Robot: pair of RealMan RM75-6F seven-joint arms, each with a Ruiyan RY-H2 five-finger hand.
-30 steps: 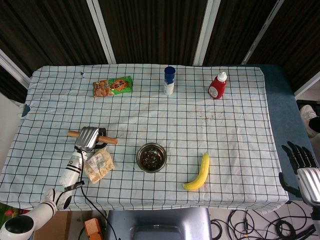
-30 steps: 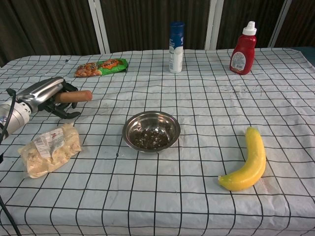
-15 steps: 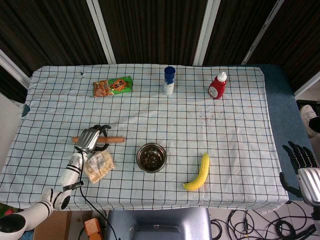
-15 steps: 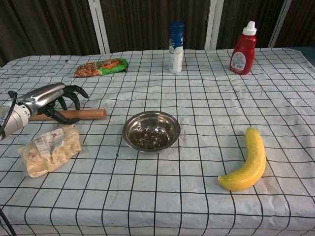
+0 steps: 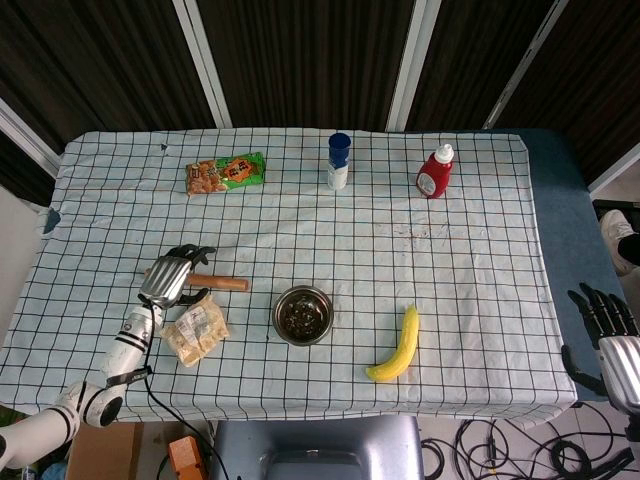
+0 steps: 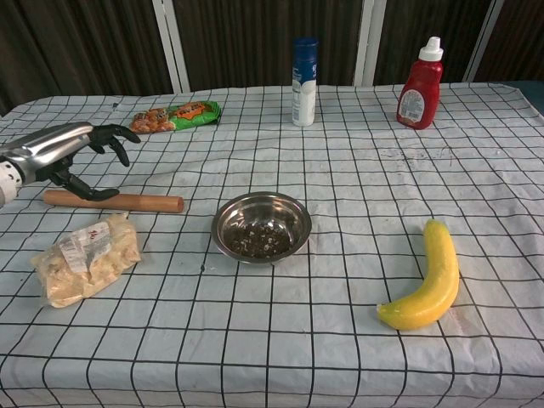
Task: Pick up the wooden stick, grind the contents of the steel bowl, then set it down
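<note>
Since a second ago our left hand (image 5: 168, 277) has let go of the wooden stick (image 5: 222, 284), which now lies flat on the cloth.

From the head view we see that hand spread and empty above the stick's left end, with the stick lying level left of the steel bowl (image 5: 303, 314) and just above a snack packet (image 5: 196, 331); our right hand (image 5: 605, 325) hangs off the table's right edge, fingers apart, holding nothing. From the chest view the left hand (image 6: 64, 153) hovers over the wooden stick (image 6: 115, 201), its fingers curved but open, and the steel bowl (image 6: 261, 225) holds dark bits. We cannot read the labels on the green packet (image 6: 175, 115), the blue-capped bottle (image 6: 303, 70) or the red sauce bottle (image 6: 420, 84).
</note>
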